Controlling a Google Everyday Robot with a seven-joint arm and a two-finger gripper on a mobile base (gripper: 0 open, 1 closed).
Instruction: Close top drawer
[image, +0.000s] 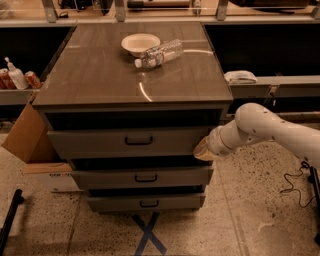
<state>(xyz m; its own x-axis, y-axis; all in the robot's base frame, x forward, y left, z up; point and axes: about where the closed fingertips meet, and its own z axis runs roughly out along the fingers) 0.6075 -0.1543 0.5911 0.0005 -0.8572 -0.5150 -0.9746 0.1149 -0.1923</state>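
1. A boxy cabinet with a glossy brown slab top (100, 75) fills the middle of the frame, with three grey drawers stacked in its face
2. The top drawer (90, 144), a wide flat grey front and the tallest of the three, sits just under the slab in the centre of the frame; a dark strip of shadow lies between its upper edge and the slab, and it looks slightly forward of the two shallower grey drawers (110, 178) below
3. Its long axis runs level from left to right across the frame, and its face points toward the bottom edge
4. A thick white robot arm (270, 127) reaches in from the right edge
5. An open brown cardboard box (22, 137) leans at the cabinet's left side
6. The tan-tipped gripper (204, 150) is at the right end of the top drawer's front; released or clenched, I cannot tell
7. A small black bar handle (139, 141) lies level at the front's centre
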